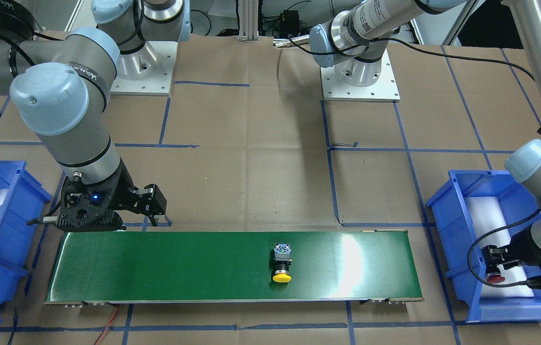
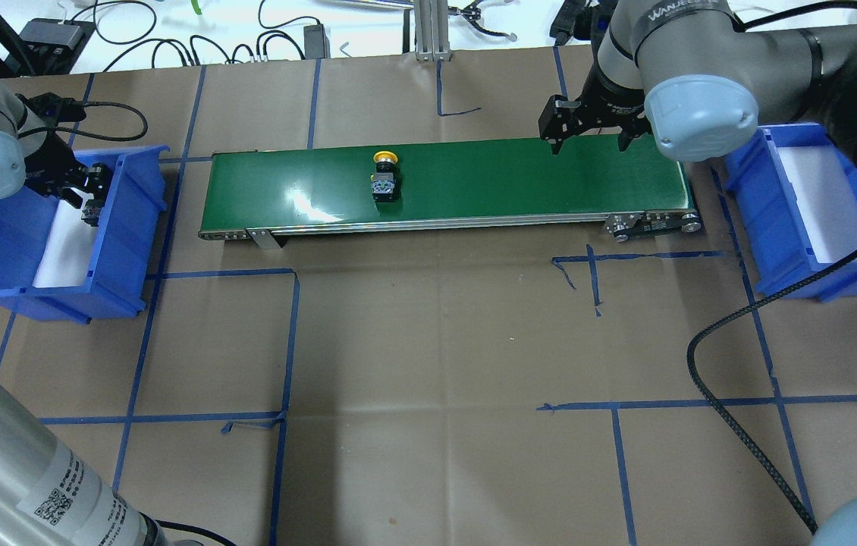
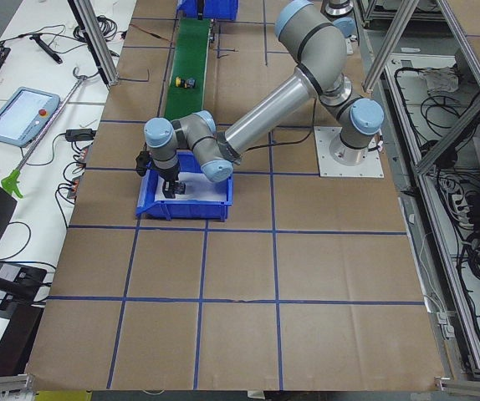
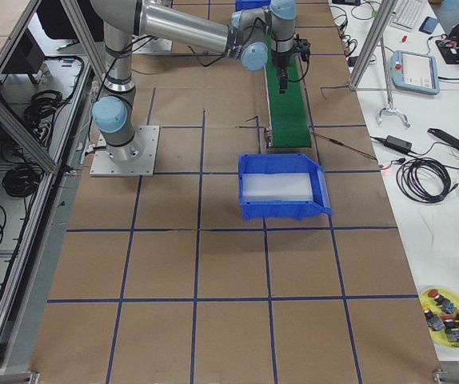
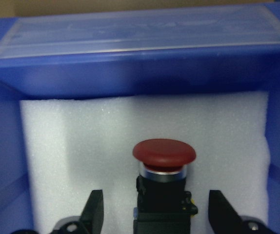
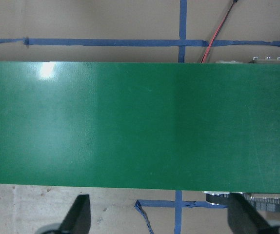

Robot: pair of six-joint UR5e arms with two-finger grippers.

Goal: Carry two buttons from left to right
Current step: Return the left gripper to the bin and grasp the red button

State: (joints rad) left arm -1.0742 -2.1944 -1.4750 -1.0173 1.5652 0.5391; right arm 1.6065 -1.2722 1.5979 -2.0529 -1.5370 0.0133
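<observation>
The yellow button lies on its side near the middle of the green conveyor belt; it also shows in the overhead view. The red button lies on white foam in the blue bin on my left. My left gripper is open inside that bin, a finger on each side of the red button with gaps between. It also shows in the front view. My right gripper is open and empty above the belt's right end; its wrist view shows bare belt.
A second blue bin with white foam stands past the belt's right end. A black cable loops over the table at the right. Blue tape lines mark the brown paper. A yellow dish with several spare buttons sits off the table.
</observation>
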